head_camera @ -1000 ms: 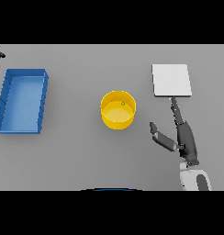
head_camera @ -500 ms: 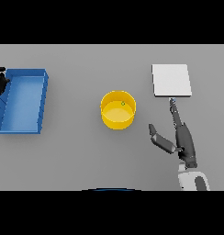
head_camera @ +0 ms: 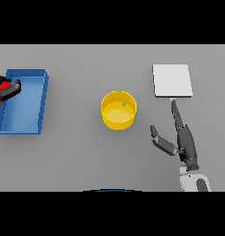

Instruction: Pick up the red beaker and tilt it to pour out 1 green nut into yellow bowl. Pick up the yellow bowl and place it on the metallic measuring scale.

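Observation:
The yellow bowl [head_camera: 118, 110] stands in the middle of the table with a small green nut [head_camera: 124, 104] inside it. At the far left edge my left hand [head_camera: 12, 89] is curled round the red beaker [head_camera: 1, 89], which is tilted over the blue tray's left side; only part of the beaker shows. The metallic measuring scale [head_camera: 172, 80] lies flat at the back right. My right hand [head_camera: 182, 137] rests open to the right of the bowl, fingers straight toward the scale, thumb spread toward the bowl, touching neither.
A blue tray [head_camera: 31, 123] with raised walls sits at the left side of the table. Bare grey tabletop lies between the tray, the bowl and the scale.
My left hand has come in from the left edge with the red beaker, moving right and down over the blue tray. The right hand has barely moved.

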Tool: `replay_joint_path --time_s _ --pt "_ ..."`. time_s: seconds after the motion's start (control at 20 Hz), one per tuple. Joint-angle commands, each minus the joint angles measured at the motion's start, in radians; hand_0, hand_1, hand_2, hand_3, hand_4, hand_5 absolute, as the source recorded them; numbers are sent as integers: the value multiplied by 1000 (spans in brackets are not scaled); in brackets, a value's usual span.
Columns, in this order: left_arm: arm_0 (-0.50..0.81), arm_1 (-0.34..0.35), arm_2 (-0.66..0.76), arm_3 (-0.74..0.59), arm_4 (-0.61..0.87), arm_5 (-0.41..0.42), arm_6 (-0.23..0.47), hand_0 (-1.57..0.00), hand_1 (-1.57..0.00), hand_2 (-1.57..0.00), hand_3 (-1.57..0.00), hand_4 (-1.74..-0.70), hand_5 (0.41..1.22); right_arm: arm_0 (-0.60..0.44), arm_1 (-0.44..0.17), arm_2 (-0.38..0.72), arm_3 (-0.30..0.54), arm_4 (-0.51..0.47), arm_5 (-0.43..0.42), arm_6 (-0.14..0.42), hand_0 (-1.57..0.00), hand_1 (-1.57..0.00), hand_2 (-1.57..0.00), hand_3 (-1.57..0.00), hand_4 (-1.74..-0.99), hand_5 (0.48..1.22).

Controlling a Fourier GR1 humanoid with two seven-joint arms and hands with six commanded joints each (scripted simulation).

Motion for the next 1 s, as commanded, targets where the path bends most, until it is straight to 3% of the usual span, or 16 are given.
replay_joint_path --time_s 0.0,0.2,0.45,0.55,0.6,0.75,0.95 --pt "12 4 -2 -9 8 -12 -10 -477 -386 -392 -369 -878 710 3 -2 2 1 5 0 -1 1 1 1 1 -1184 667" --pt "1 -2 6 9 24 -34 -23 -195 -158 -160 -151 -802 679 16 7 17 -35 16 -2 29 1 1 1 1 -1188 668" --pt "-8 -8 41 22 33 2 -88 -63 -51 -52 -49 -785 674 -3 3 33 -26 84 -32 70 1 1 1 1 -1203 660" --pt "-5 -19 42 36 32 8 -109 -40 -32 -33 -31 -781 674 -30 -13 45 -25 86 0 84 1 1 1 1 -1175 677" --pt "3 -17 45 20 37 12 -120 -32 -26 -26 -24 -780 679 -51 -23 52 -19 85 21 73 1 1 1 1 -1162 694" --pt "-12 -40 32 33 30 14 -100 -16 -13 -13 -12 -781 700 -124 -97 78 -4 131 87 69 1 1 1 1 -1221 709" --pt "-27 -51 30 33 35 11 -93 -6 -5 -5 -4 -794 710 -250 -191 137 24 245 172 149 1 1 1 1 -1278 683"
